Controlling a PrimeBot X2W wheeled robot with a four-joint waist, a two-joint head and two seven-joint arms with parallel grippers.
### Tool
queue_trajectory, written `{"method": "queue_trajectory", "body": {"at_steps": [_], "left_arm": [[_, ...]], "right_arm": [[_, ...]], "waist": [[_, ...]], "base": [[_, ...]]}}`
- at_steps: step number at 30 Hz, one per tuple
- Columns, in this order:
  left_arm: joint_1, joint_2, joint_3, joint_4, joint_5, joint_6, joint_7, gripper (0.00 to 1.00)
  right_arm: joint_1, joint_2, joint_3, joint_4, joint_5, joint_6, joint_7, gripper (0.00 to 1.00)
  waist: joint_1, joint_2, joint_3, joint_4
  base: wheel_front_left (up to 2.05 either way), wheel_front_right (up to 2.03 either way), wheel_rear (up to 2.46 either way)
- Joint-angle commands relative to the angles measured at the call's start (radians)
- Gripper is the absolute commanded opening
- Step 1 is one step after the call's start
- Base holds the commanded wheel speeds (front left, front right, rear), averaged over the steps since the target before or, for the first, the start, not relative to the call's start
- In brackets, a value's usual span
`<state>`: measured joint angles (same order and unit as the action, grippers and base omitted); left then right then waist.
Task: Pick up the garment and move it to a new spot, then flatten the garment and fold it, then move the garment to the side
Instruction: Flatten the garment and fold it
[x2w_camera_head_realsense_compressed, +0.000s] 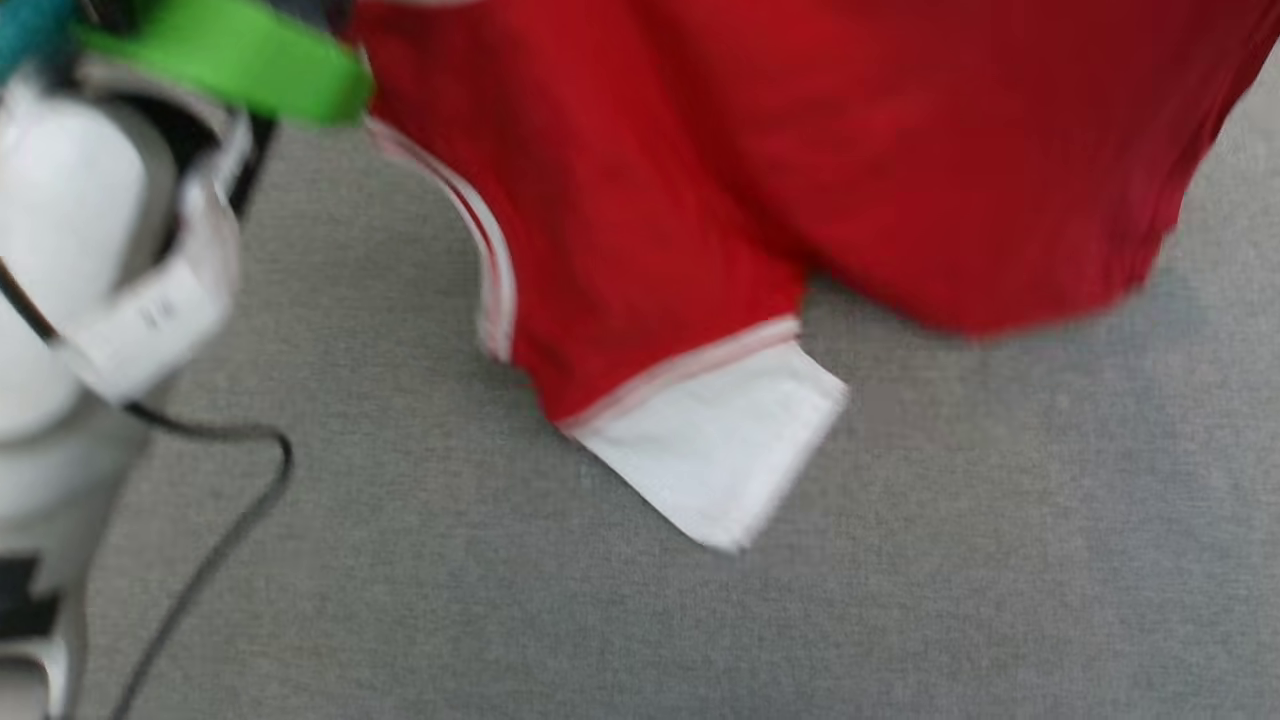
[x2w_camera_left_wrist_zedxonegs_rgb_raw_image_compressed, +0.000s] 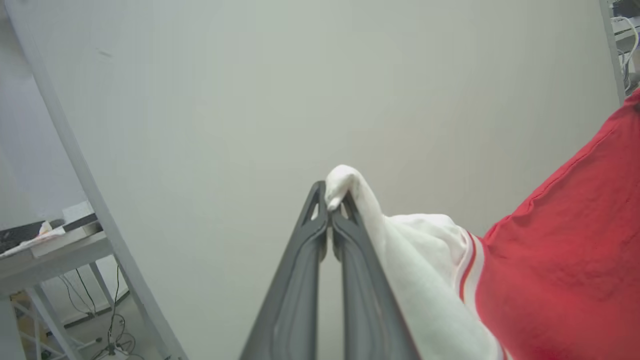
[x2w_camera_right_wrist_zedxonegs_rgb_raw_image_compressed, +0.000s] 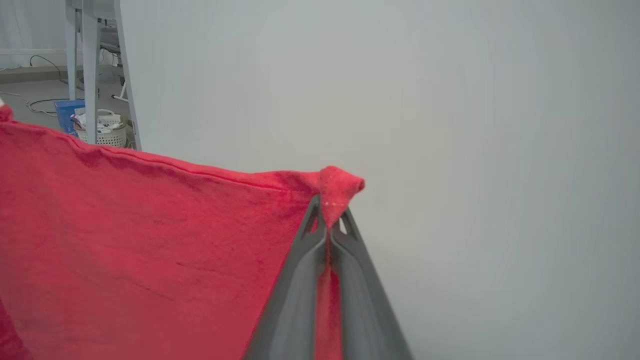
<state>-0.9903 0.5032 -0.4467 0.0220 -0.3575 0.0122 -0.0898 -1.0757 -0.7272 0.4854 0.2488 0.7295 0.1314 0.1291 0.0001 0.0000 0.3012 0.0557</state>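
The garment is red with a white sleeve and red-and-white striped trim; it hangs across the top of the blurred head view, above the grey table surface. My left gripper is shut on the tip of a white sleeve, and the red body trails off to the right. My right gripper is shut on a pinched red corner of the garment, whose cloth stretches away to the left. The lettering is hidden.
My pale left forearm with a green band and a black cable fills the head view's left. Grey frame legs and a shelf stand at the left; a white basket sits on the floor beyond.
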Motion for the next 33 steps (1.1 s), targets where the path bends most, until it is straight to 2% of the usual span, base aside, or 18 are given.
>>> {"method": "queue_trajectory", "body": {"at_steps": [1,5,10,17,21,25,29,33], "left_arm": [[-0.093,0.001,0.001,0.024,0.014,-0.025,0.013,0.0],[-0.354,-0.024,-0.004,0.106,0.033,-0.084,0.03,0.0],[-0.641,-0.063,0.001,0.233,0.027,-0.119,0.012,0.0],[-0.843,-0.063,-0.017,0.384,-0.004,-0.138,-0.02,0.0],[-0.846,-0.049,-0.044,0.464,-0.025,-0.141,-0.056,0.0],[-0.773,-0.039,-0.074,0.516,-0.049,-0.142,-0.1,0.0],[-0.648,-0.027,-0.09,0.524,-0.072,-0.142,-0.136,0.0],[-0.471,-0.013,-0.101,0.472,-0.092,-0.131,-0.155,0.0]], "right_arm": [[-0.069,0.014,-0.02,0.014,-0.021,-0.001,0.007,0.0],[-0.265,0.043,-0.068,0.074,-0.086,-0.001,0.014,0.0],[-0.504,0.076,-0.079,0.158,-0.162,-0.001,0.01,0.0],[-0.684,0.111,-0.018,0.276,-0.225,-0.001,-0.044,0.0],[-0.689,0.127,0.033,0.335,-0.214,-0.001,-0.083,0.0],[-0.628,0.136,0.092,0.375,-0.17,-0.001,-0.132,0.0],[-0.525,0.137,0.14,0.388,-0.105,-0.001,-0.192,0.0],[-0.39,0.115,0.216,0.372,-0.047,-0.001,-0.235,0.0]], "waist": [[-0.0001,0.0,0.105,-0.029],[-0.0001,0.0,0.179,-0.033],[-0.0001,0.0,0.247,-0.033],[-0.0001,0.0,0.303,-0.038],[-0.0001,0.0,0.323,-0.035],[-0.0001,0.0,0.322,-0.029],[-0.0001,0.0,0.291,-0.019],[-0.0001,0.0,0.23,-0.011]], "base": [[0.0,0.0,0.0],[0.0,0.0,0.0],[0.0,0.0,0.0],[0.0,0.0,0.0],[0.0,0.0,0.0],[0.0,0.0,0.0],[0.0,0.0,0.0],[0.0,0.0,0.0]]}}
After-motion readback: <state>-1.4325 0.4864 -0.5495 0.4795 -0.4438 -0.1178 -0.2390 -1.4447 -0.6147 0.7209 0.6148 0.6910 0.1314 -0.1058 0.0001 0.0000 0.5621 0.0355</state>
